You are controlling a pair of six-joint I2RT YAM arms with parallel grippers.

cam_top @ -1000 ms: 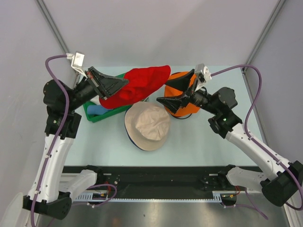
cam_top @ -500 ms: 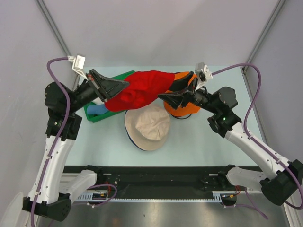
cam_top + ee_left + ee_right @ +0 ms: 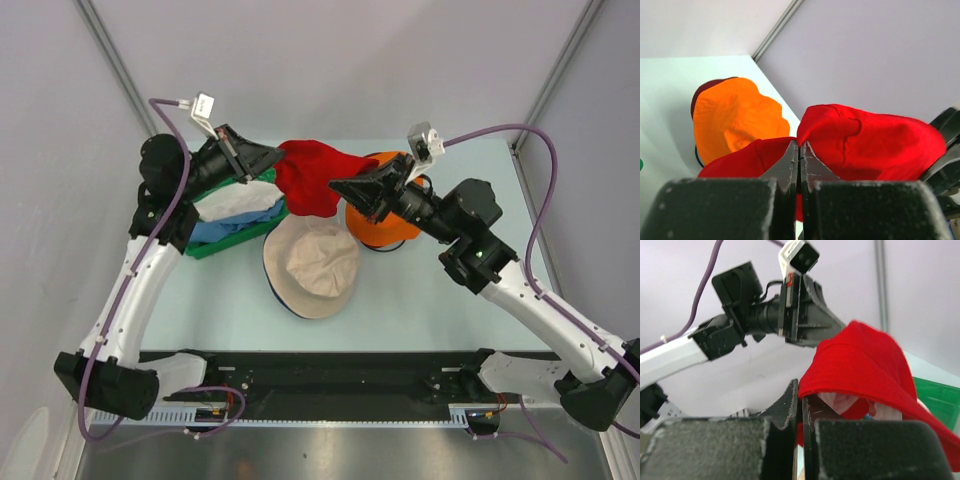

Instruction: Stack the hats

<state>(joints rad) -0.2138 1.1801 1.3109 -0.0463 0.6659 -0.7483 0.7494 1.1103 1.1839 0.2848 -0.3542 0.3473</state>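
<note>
The red hat [image 3: 312, 178] hangs bunched in the air between my two grippers, above the back of the table. My left gripper [image 3: 277, 156] is shut on its left edge, and the left wrist view shows red cloth [image 3: 865, 140] pinched at the fingertips [image 3: 800, 145]. My right gripper [image 3: 334, 185] is shut on the brim at the opposite side, where that brim [image 3: 865, 360] sits in the closed jaws [image 3: 800, 386]. Below lie a beige hat [image 3: 312, 265] at the table's middle and an orange hat [image 3: 388, 228] on a maroon one [image 3: 702, 92].
A green tray [image 3: 215, 246] at the back left holds a white hat [image 3: 240, 198] over a light blue one [image 3: 225, 228]. A dark navy rim [image 3: 283, 298] shows under the beige hat. Frame posts rise at both back corners.
My right gripper has closed on the red hat's brim. My left arm has moved down and to the right, so the hat has bunched up and uncovered the tray.
</note>
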